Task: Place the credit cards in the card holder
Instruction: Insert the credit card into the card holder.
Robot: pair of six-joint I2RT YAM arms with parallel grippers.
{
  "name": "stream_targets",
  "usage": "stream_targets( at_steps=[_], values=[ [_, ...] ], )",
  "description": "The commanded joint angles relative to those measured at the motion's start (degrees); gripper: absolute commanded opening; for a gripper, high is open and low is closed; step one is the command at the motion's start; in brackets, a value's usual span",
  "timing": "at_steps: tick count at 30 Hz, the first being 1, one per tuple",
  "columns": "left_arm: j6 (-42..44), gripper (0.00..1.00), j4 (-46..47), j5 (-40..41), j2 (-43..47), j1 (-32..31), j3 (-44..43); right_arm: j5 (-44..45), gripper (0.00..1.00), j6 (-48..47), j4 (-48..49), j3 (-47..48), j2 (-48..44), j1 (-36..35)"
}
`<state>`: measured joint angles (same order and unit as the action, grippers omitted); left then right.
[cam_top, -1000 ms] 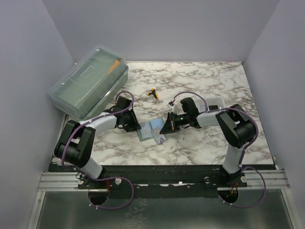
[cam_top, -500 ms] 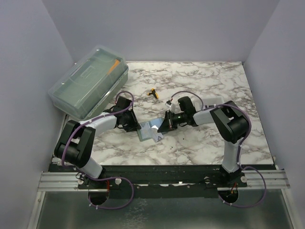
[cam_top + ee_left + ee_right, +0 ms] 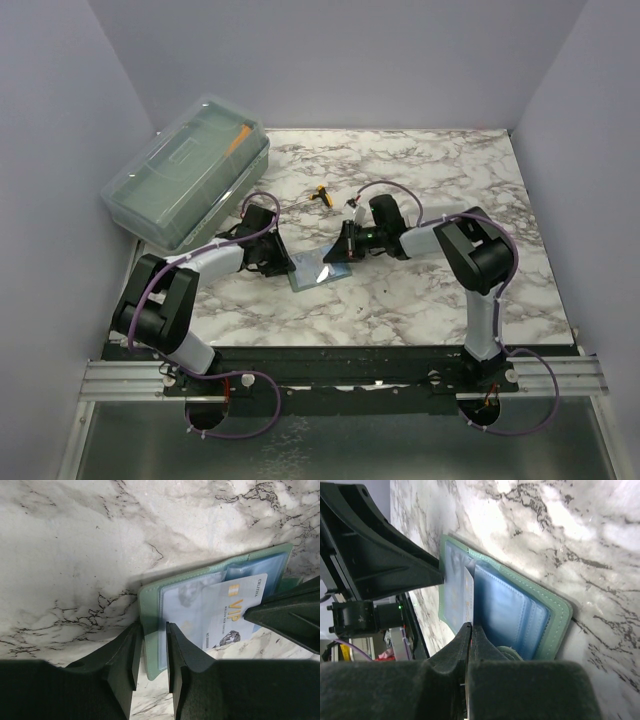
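Note:
The card holder (image 3: pixel 150 592), a sage-green wallet with clear bluish pockets, lies open on the marble table. It also shows in the top view (image 3: pixel 308 275) and the right wrist view (image 3: pixel 555 612). My left gripper (image 3: pixel 151 630) is part open on the wallet's left edge and pins it. A pale credit card (image 3: pixel 235 605) marked VIP lies over the wallet, its left end at a clear pocket. My right gripper (image 3: pixel 471 626) is shut on that card (image 3: pixel 468 590), seen edge-on there. No other card is in view.
A big translucent lidded box (image 3: pixel 185 170) stands at the back left. A small yellow and black tool (image 3: pixel 320 194) lies behind the wallet. Both arms meet over the wallet at the table's middle.
My right gripper has moved mostly back with the card, from the wallet's front edge to further over it. The card now overlaps the wallet's pockets. The left gripper has stayed on the wallet's edge.

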<state>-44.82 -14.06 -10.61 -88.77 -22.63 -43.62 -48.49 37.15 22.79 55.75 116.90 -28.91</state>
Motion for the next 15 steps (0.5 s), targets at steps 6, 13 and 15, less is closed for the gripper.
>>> stream_targets(
  at_steps=[6,13,15],
  values=[
    [0.06,0.33,-2.66,2.69,-1.5,-0.25,5.08,6.7,0.0,9.03,14.44,-6.52,1.48,-1.51],
    [-1.08,0.29,-0.88,0.3,-1.54,-0.44,6.13,10.77,0.0,13.81,21.13,-9.69,1.78,-3.18],
    [-1.52,0.28,-0.48,-0.21,-1.24,-0.57,6.45,11.88,0.0,14.6,22.25,-10.31,1.44,-3.78]
  ],
)
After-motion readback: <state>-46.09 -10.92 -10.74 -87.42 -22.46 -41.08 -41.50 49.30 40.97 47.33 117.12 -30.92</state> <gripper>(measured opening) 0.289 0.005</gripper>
